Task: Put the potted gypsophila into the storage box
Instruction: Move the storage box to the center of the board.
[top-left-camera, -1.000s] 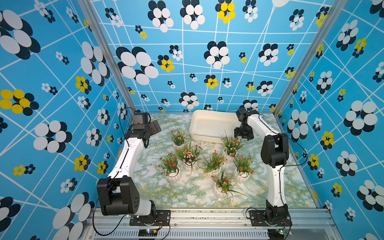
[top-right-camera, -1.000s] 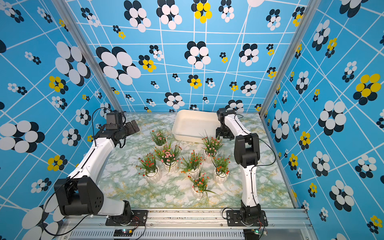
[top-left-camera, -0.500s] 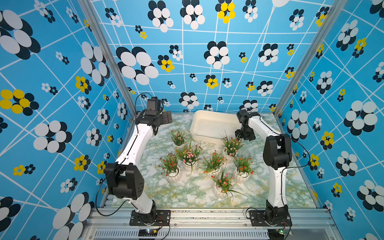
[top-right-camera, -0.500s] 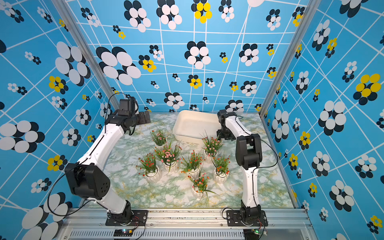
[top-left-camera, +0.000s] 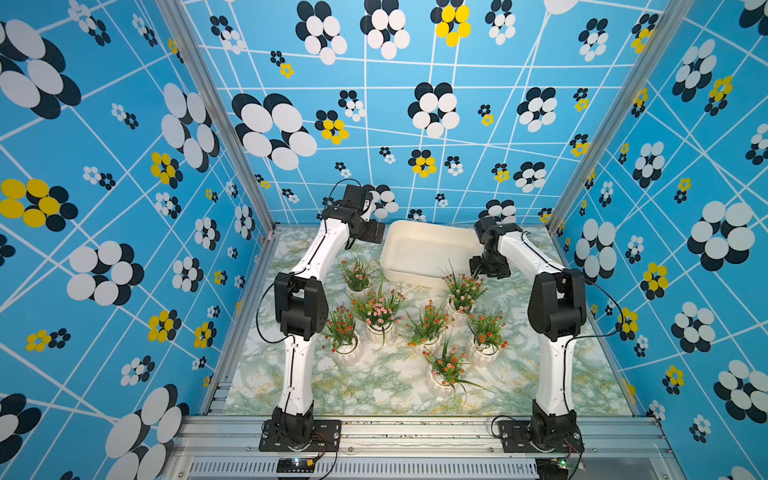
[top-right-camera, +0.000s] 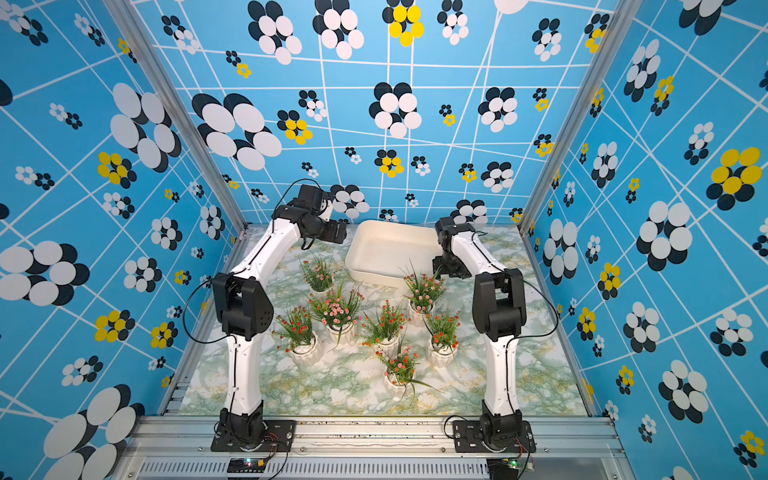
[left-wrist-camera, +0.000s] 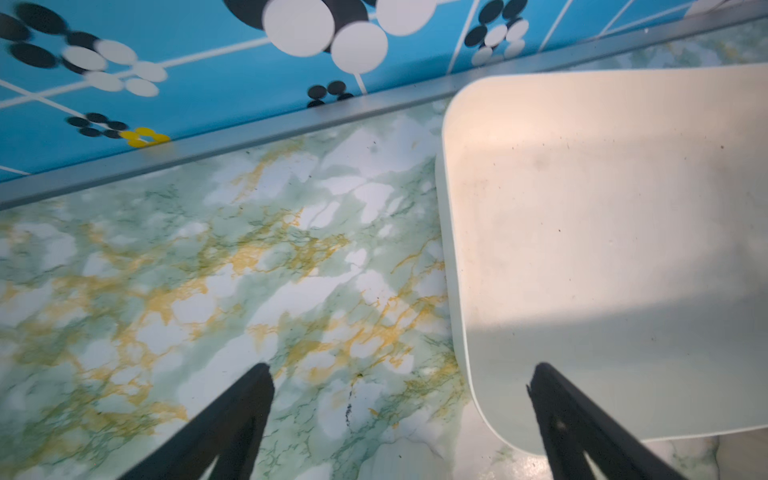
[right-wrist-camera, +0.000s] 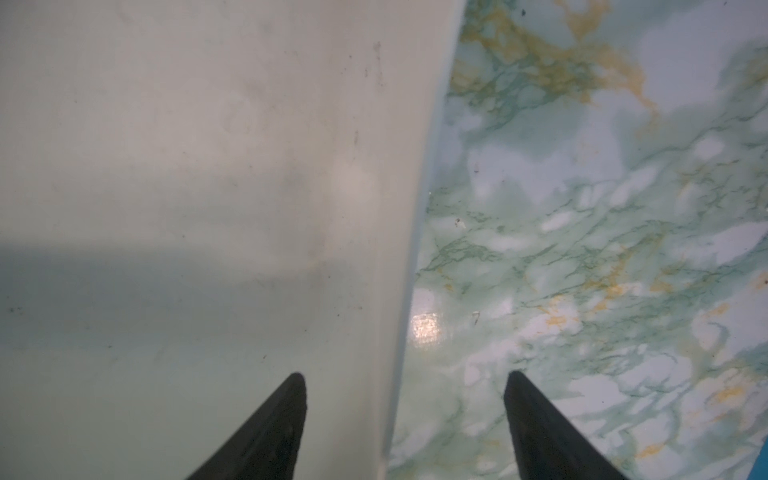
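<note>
The cream storage box (top-left-camera: 428, 249) (top-right-camera: 390, 253) lies at the back of the marble table with nothing in it. Several potted gypsophila stand in front of it, among them a pink one (top-left-camera: 356, 272), a red one (top-left-camera: 341, 328) and an orange one (top-left-camera: 446, 365). My left gripper (top-left-camera: 376, 232) (left-wrist-camera: 401, 370) hovers open over the box's left rim (left-wrist-camera: 446, 249). One finger is above the table and the other above the box floor. My right gripper (top-left-camera: 486, 268) (right-wrist-camera: 405, 375) stands open astride the box's right rim (right-wrist-camera: 415, 208), just behind the pink plant (top-left-camera: 463, 289).
Blue patterned walls close in the table on three sides, with a metal strip (left-wrist-camera: 249, 129) along the back wall just behind the box. The pots stand close together mid-table (top-right-camera: 386, 324). Both arm bases are bolted to the front rail (top-left-camera: 415, 428).
My left arm has swung from the left wall across to the box's left edge, gripper open throughout. The right gripper has stayed at the box's right rim and opened slightly.
</note>
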